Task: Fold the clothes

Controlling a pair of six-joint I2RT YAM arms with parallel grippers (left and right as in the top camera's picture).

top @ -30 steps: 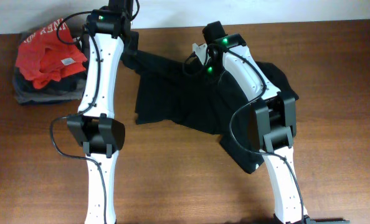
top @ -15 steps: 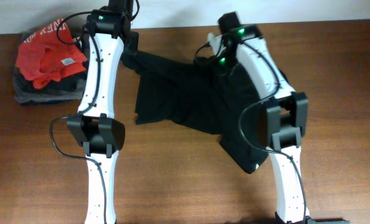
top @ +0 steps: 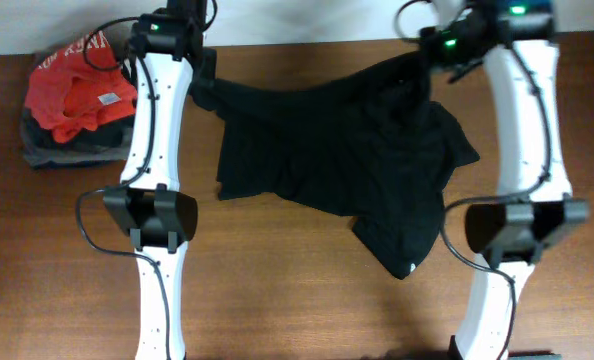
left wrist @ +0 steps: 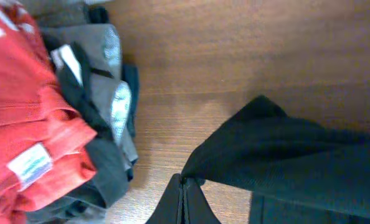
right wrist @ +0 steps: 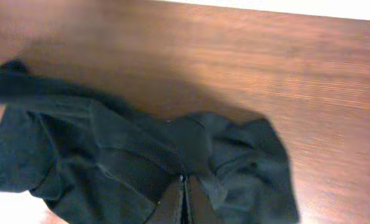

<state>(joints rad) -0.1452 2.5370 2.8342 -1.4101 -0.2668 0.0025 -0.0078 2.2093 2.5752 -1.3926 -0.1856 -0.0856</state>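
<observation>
Wooden table (top: 277, 310), mid-brown w/ grain running left-right, fills most of the overhead view. A pale wall strip (top: 297, 18) runs along its far edge. Far-left corner holds a pile (top: 37, 140) of garments. The red garment (top: 77, 85) is on top, crumpled, w/ white lettering (top: 82, 45) near its far side, too small to read, and a small white tag (top: 108, 98) on its right part. Under it a grey garment (top: 62, 152) sticks out at the near edge. Left wrist view: grey folds w/ lighter patches, dark fabric (left wrist: 104, 180) beneath the red, and a label (left wrist: 30, 165) w/ blurred print on the red cloth; can't tell if same as the tag.
</observation>
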